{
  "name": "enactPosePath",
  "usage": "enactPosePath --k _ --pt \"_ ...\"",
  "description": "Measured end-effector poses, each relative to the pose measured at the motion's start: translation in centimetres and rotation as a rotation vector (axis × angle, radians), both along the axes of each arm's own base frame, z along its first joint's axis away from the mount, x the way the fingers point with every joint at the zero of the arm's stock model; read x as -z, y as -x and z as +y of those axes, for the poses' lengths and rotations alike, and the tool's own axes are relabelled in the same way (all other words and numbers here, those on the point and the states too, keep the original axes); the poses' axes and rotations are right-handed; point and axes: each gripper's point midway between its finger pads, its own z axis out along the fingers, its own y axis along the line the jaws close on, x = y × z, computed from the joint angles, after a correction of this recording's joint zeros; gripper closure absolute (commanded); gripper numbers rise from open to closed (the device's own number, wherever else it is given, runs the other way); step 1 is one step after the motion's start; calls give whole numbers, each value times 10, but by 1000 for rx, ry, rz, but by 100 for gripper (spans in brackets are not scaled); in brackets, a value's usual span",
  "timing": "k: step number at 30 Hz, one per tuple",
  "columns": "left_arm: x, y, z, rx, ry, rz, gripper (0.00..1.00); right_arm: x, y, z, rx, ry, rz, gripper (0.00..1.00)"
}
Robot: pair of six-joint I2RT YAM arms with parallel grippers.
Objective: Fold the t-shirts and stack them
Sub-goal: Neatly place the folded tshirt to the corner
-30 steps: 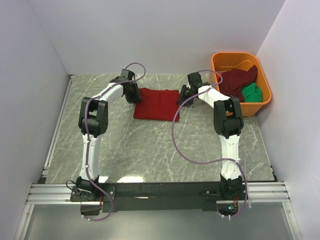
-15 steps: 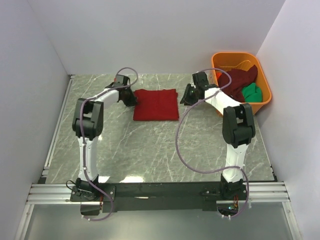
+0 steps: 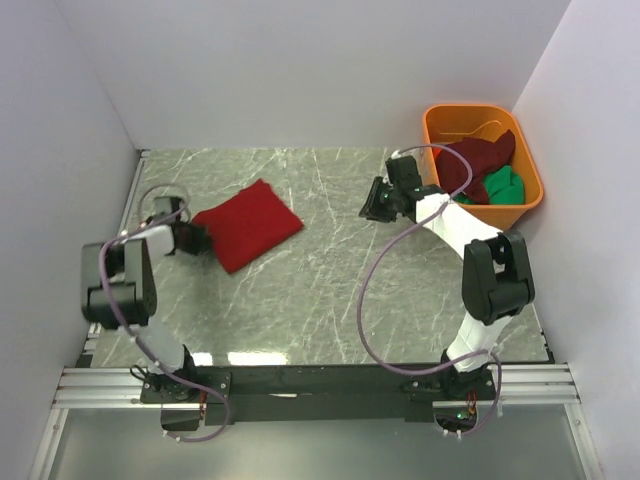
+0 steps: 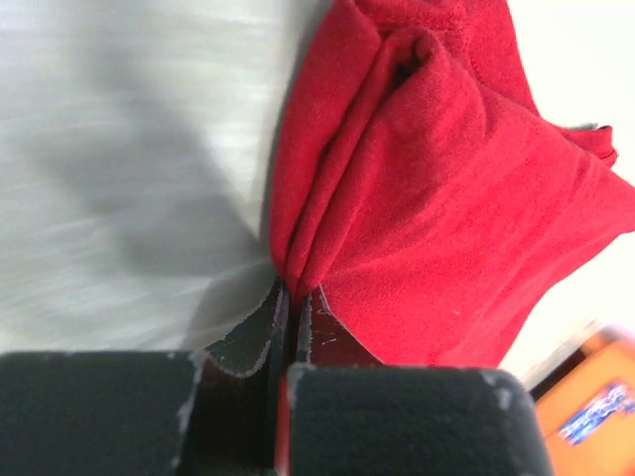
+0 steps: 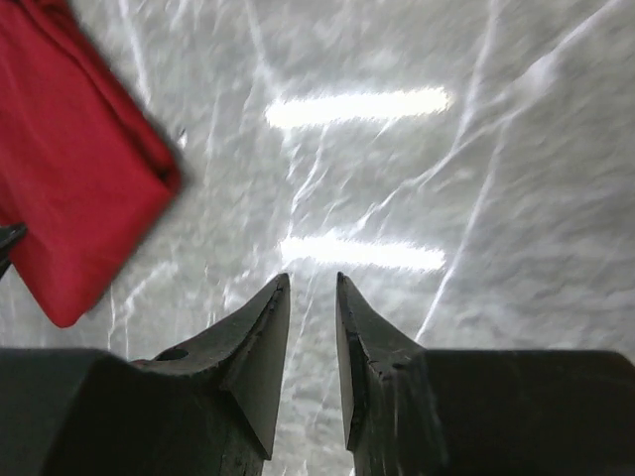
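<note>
The 2 arms rise from their bases at the near edge of the grey marbled table (image 3: pixel 300 300). The left arm is folded back on itself close to the table's left edge, and the left gripper (image 4: pixel 292 291) sits low over the surface there. Its jaws are pinched together on a bunched fold at the edge of the bright red t-shirt (image 3: pixel 250 222). In the left wrist view the cloth gathers into ridges where it enters the jaws and spreads out flat beyond them. The bright red t-shirt is folded into a compact rectangle and lies on the left half of the table, turned at an angle to the table's edges. Its left corner is in the left gripper and the rest lies flat on the marble. The right arm reaches farther out over the right half, well apart from the red cloth. The right gripper (image 5: pixel 311 278) points down at bare table with its jaws a narrow gap apart and nothing between them. The right wrist view shows the red shirt off to one side, not touching the fingers. In the far right corner stands the orange tub (image 3: pixel 432 130), just beyond the right gripper. Inside it lie the dark maroon t-shirt (image 3: pixel 475 160), crumpled and draped toward the tub's far side, and the green t-shirt (image 3: pixel 505 185), bunched beside it toward the right wall.
</note>
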Motion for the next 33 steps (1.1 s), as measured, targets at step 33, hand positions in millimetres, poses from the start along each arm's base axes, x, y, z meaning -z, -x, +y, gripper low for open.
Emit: enactPosePath --k 33 --pt "-16 246 162 -1013 1 -100 99 -19 133 54 -204 4 -93 68"
